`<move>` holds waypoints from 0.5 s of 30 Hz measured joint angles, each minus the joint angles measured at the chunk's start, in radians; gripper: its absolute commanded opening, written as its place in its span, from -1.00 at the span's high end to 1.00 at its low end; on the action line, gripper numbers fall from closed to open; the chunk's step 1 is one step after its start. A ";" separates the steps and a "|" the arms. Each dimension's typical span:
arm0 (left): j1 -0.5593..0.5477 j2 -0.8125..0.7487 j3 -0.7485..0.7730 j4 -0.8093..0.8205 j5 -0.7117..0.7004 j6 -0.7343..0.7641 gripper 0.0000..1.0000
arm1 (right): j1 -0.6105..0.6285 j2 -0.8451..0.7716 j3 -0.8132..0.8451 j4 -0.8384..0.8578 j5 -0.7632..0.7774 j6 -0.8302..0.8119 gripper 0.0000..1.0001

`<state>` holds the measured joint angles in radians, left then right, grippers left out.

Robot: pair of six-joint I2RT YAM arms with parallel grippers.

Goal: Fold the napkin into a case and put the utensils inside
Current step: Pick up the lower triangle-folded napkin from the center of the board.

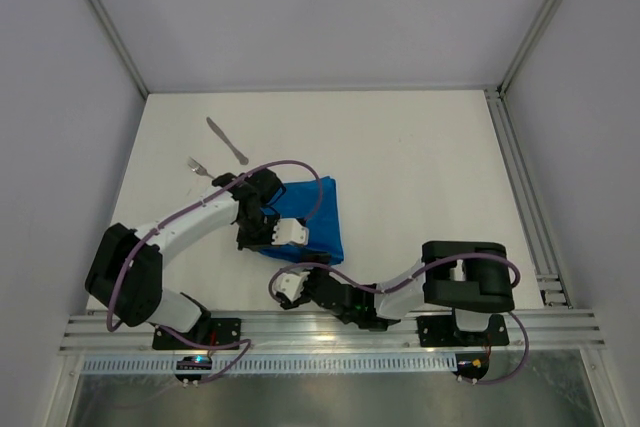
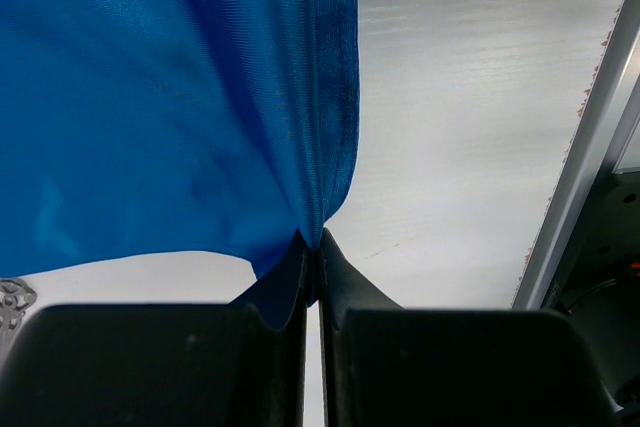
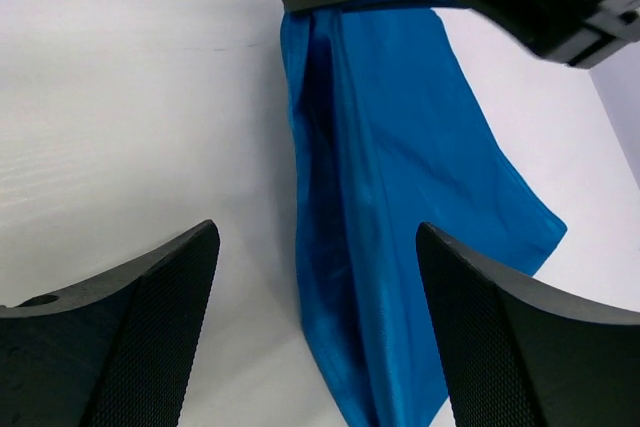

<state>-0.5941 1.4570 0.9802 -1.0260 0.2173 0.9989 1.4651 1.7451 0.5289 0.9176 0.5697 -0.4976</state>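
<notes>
One blue napkin (image 1: 318, 209), one knife (image 1: 227, 140), one fork (image 1: 200, 168), both lay apart from the napkin, two grippers, left gripper (image 2: 312, 247) pinched the napkin's edge, right gripper (image 3: 318, 237) gaped wide, holding nothing.

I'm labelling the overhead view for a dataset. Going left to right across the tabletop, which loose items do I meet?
fork → knife → napkin

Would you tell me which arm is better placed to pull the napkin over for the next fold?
Probably the left: the left gripper is shut on the napkin at its edge, while the right gripper stands open, holding nothing, just short of the near end.
</notes>
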 measured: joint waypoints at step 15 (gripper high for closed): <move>0.001 0.001 0.013 -0.016 0.011 0.000 1.00 | -0.005 0.125 0.089 -0.055 0.107 -0.021 -0.64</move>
<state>-0.5934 1.4578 0.9928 -1.0416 0.2283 0.9993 1.4601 1.8702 0.6178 0.8631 0.6765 -0.5190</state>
